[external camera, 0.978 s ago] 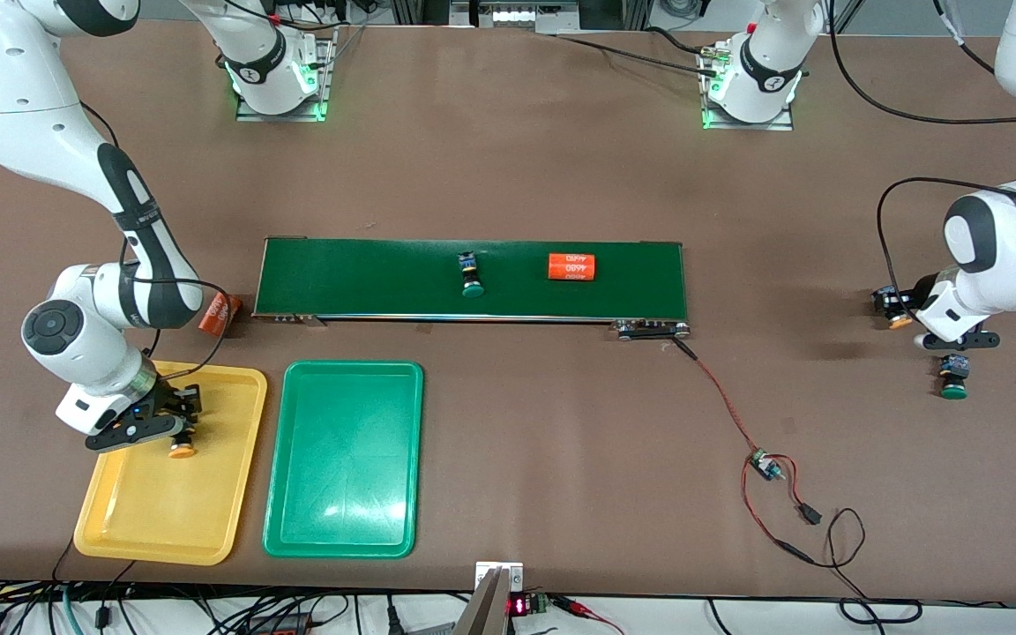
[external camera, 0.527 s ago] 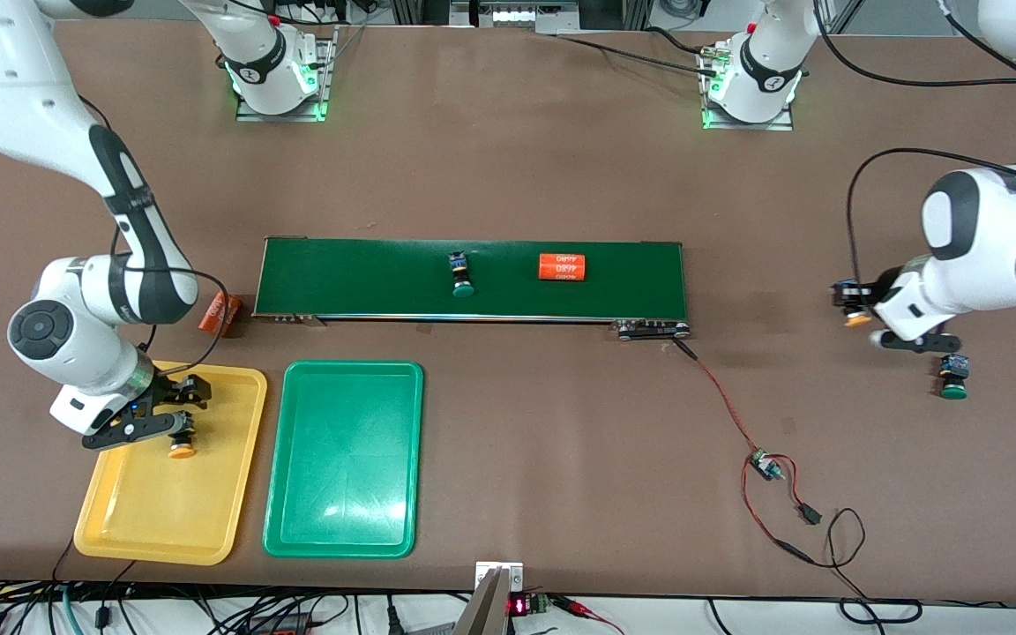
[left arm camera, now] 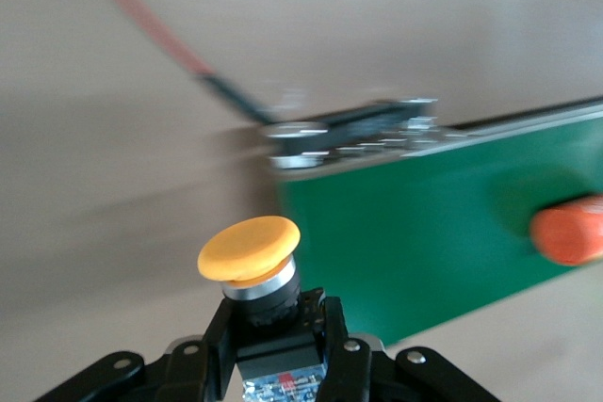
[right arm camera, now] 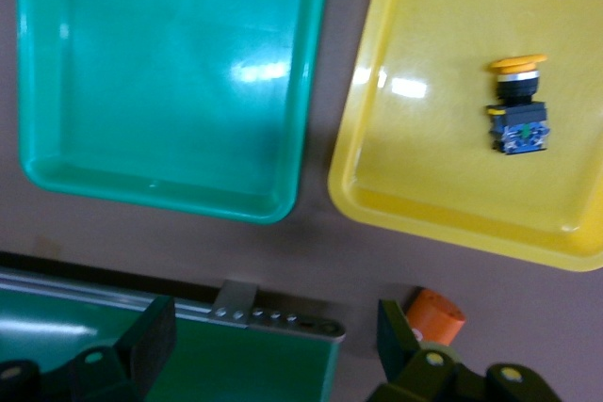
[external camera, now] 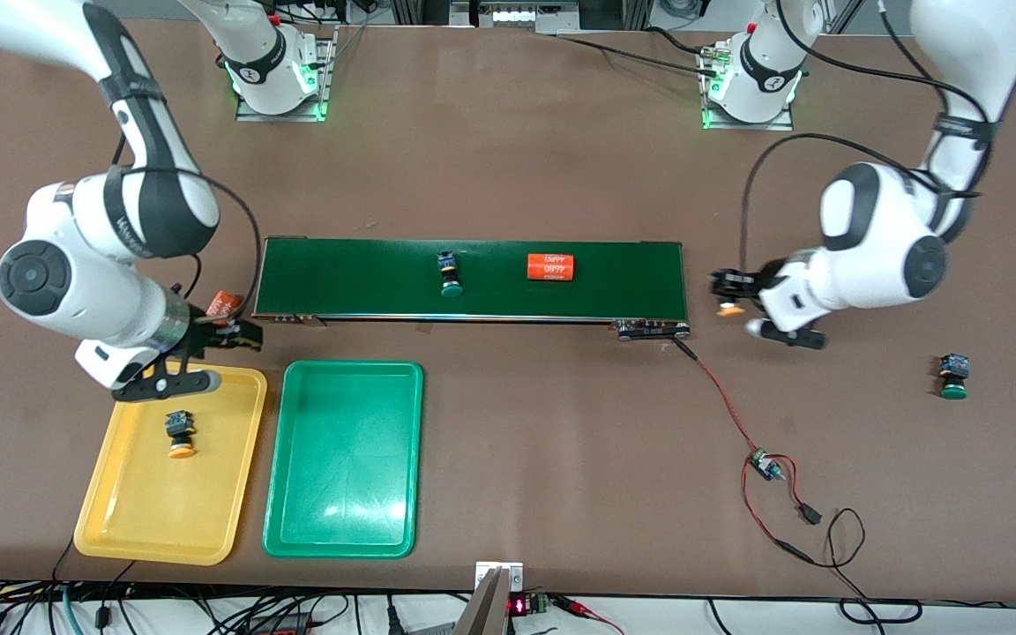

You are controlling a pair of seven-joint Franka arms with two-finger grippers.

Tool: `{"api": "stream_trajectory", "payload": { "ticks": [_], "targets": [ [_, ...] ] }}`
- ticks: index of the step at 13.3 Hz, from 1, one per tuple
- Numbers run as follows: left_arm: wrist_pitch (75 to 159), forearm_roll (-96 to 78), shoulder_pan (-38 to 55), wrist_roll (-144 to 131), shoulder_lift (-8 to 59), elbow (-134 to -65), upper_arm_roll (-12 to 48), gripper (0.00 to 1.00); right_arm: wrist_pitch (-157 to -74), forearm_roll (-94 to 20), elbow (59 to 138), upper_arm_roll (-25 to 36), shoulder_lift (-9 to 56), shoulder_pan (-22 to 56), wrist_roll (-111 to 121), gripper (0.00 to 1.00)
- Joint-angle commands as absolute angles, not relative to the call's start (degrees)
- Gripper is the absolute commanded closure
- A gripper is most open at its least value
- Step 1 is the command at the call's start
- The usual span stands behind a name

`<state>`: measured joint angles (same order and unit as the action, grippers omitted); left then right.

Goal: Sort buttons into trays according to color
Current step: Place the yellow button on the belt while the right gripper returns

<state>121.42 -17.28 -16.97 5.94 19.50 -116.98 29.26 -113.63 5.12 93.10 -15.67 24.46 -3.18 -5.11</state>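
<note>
A: Trays? Yellow tray (external camera: 120, 520) is loaded with one orange-capped button (external camera: 179, 434); green tray (external camera: 342, 520) is unfilled.

B: Grippers? Right gripper (external camera: 208, 357) is spread over the yellow tray's edge; left gripper (external camera: 742, 304) is pinched on a second orange button (external camera: 727, 308). Two green buttons, on the belt (external camera: 449, 275) and the tabletop (external camera: 953, 377), are left unsorted.

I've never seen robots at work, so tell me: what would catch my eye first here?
Probably the two bright trays side by side at the right arm's end of the table: the yellow tray already holds one orange-capped button, while the green tray has none. Next, the left gripper, over the table just off the end of the dark green conveyor belt, carries another orange-capped button in its fingers. The right gripper hangs open over the yellow tray's edge.
</note>
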Motion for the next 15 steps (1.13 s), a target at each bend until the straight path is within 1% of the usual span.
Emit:
{"api": "stream_trajectory", "payload": {
  "ticks": [1, 3, 4, 5, 6, 7, 8, 11, 13, 15],
  "targets": [
    [124.27, -19.95, -15.91, 5.8, 22.66, -116.98, 32.34, 0.8, -113.99, 4.22, 98.08, -15.38, 20.31, -0.54, -8.69, 0.05],
    [125.68, -19.86, -14.16, 6.5, 23.81, -117.51, 33.75, 0.79, -114.52, 4.13, 100.62, -15.38, 17.94, 1.57, -9.93, 0.05],
    [126.38, -19.86, -13.98, 6.5, 24.6, -117.6, 33.84, 0.74, -115.48, 3.7, 102.55, -15.38, 16.71, 2.45, -10.45, 0.03],
    [126.47, -19.86, -13.54, 6.59, 25.83, -117.68, 33.84, 0.65, -116.79, 2.73, 104.92, -15.47, 15.31, 3.5, -12.11, 0.0],
    [126.39, -19.86, -13.19, 6.68, 25.93, -117.95, 33.84, 0.38, -118.72, 2.72, 107.81, -15.47, 13.9, 4.91, -13.87, 0.0],
    [125.43, -19.86, -13.53, 7.38, 25.06, -118.21, 33.84, 0.0, -121.18, 2.72, 110.54, -15.56, 12.58, 6.31, -16.06, 0.0],
    [124.03, -19.86, -14.06, 7.47, 23.48, -117.95, 33.75, 0.0, -123.9, 2.72, 113.18, -15.82, 11.52, 7.29, -17.82, 0.0],
    [120.86, -19.86, -17.57, 7.38, 18.12, -117.33, 32.44, 0.0, -130.24, 2.81, 117.59, -20.9, 10.72, 7.73, -26.86, 0.0],
    [120.23, -19.78, -18.1, 7.38, 15.74, -117.25, 28.24, 0.0, -131.65, 2.9, 118.56, -22.23, 11.07, 8.08, -30.05, 0.0],
    [120.41, -18.99, -18.19, 7.65, 15.64, -117.16, 23.05, 0.0, -131.84, 3.08, 118.92, -22.24, 11.51, 9.49, -33.55, 0.0]
  ]
}}
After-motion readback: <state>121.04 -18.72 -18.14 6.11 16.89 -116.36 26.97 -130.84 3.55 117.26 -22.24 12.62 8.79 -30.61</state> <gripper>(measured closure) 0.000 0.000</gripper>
